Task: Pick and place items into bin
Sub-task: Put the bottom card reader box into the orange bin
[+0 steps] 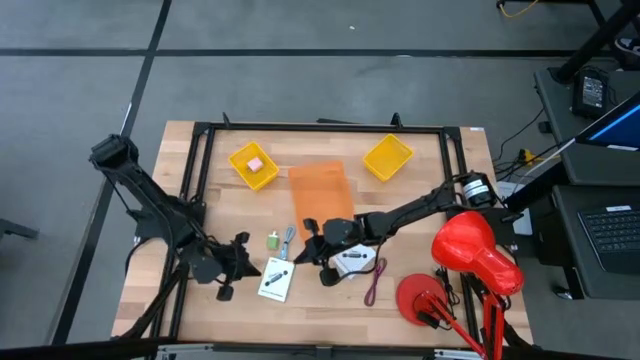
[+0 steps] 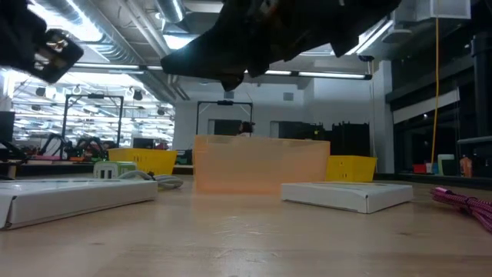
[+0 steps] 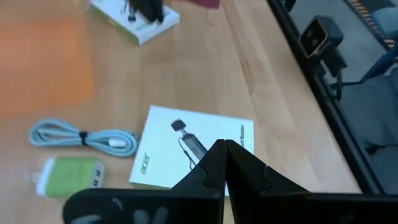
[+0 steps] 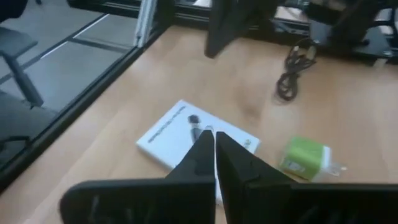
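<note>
No text, brand, number or sign could be read. The white card (image 3: 186, 146) lying near the front of the table, left of centre, carried a picture of a dark stick-shaped device and short lines of grey print along two edges, but the letters were too blurred to make out. A second white card (image 1: 352, 262) to its right, under the right arm, showed black marks only; no lettering could be told.
</note>
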